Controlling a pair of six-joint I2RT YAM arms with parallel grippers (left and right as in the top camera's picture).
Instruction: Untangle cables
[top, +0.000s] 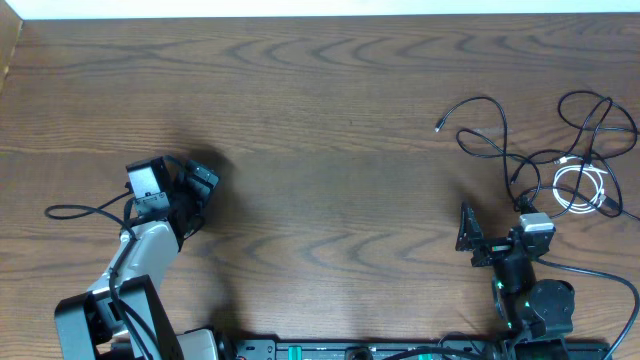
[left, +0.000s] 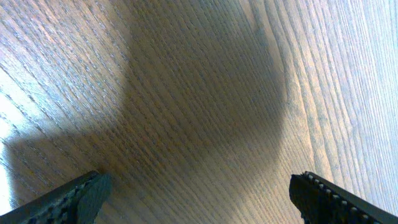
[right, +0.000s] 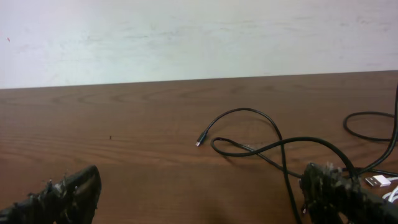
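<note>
A black cable (top: 480, 99) lies in loose loops at the right of the table, its small plug (top: 438, 127) pointing left. Its loops cross a coiled white cable (top: 563, 185) at the far right. My right gripper (top: 497, 222) sits just in front of that tangle, open. In the right wrist view the black cable (right: 245, 110) runs down beside my right finger (right: 339, 196), and a white plug (right: 376, 181) shows at the edge. That gripper (right: 199, 199) holds nothing. My left gripper (top: 200, 192) is far off at the left, open over bare wood (left: 202, 202).
The wooden table (top: 320, 150) ends at a pale wall (right: 186, 37) at the back. The left arm's own black lead (top: 70, 210) loops out near the left edge. The arm bases and a rail (top: 350, 350) stand along the front edge.
</note>
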